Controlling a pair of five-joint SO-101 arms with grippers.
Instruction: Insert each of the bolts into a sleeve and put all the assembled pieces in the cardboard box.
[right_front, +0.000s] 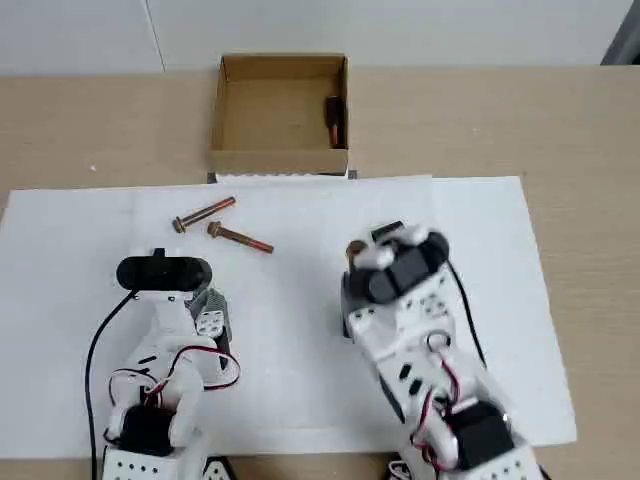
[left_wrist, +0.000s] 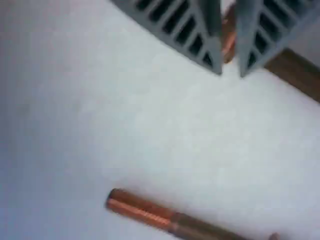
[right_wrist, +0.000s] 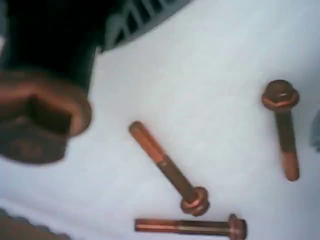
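Closest of all, a held bolt (right_wrist: 37, 115) is gripped tight by the right claw (right_front: 358, 262), over the white paper (right_front: 300, 340). Further left on the paper, a loose bolt (right_front: 205, 213) and a second loose bolt (right_front: 240, 238) are laid close together. Nothing is gripped by the left claw (left_wrist: 230, 70); it is held low over the paper. Behind the paper, one copper piece (right_front: 335, 120) is laid inside the cardboard box (right_front: 228, 110), against the wall on the right arm's side. Everything is carried by the tan worktop (right_front: 90, 120).
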